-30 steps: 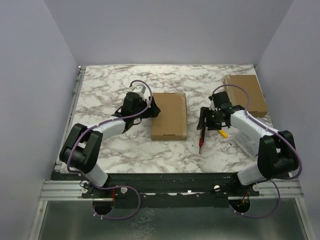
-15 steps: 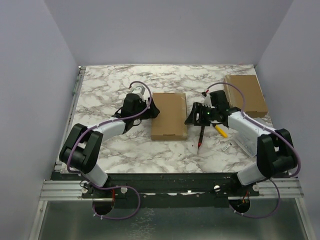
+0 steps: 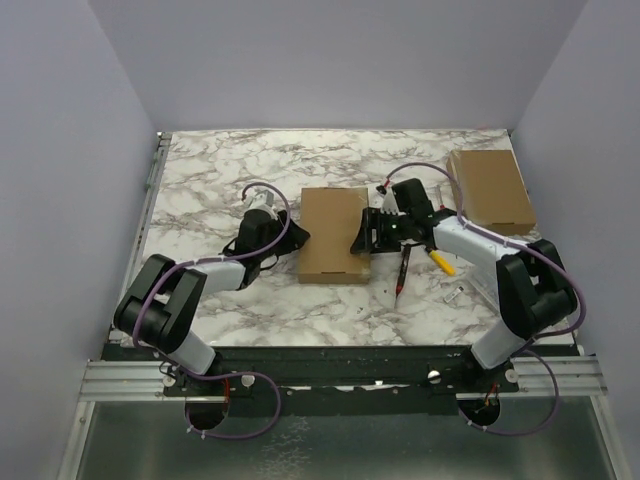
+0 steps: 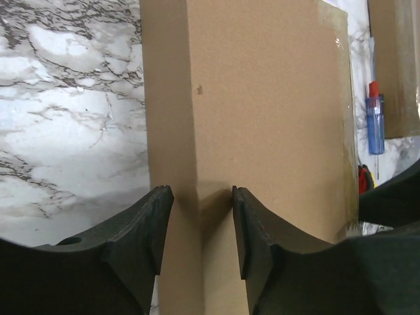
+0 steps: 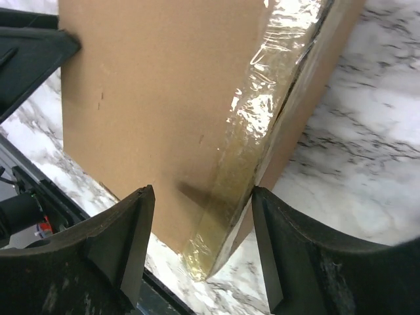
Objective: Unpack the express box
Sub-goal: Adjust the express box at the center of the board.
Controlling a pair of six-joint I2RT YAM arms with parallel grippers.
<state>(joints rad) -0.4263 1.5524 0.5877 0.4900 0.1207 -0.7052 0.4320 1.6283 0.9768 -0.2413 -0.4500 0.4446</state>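
Close to the arms a thin tool with a red tip [image 3: 402,275] lies on the marble table [image 3: 220,180]; a yellow thing [image 3: 443,263] lies just beside it; a bit further back the brown express box [image 3: 335,235] lies flat in the middle; the left claw [image 4: 202,226] has the box's left edge between its fingers, but I cannot tell if it squeezes; the right claw [image 5: 203,226] is spread wide around the taped right edge; far back on the right lies another brown box [image 3: 490,188].
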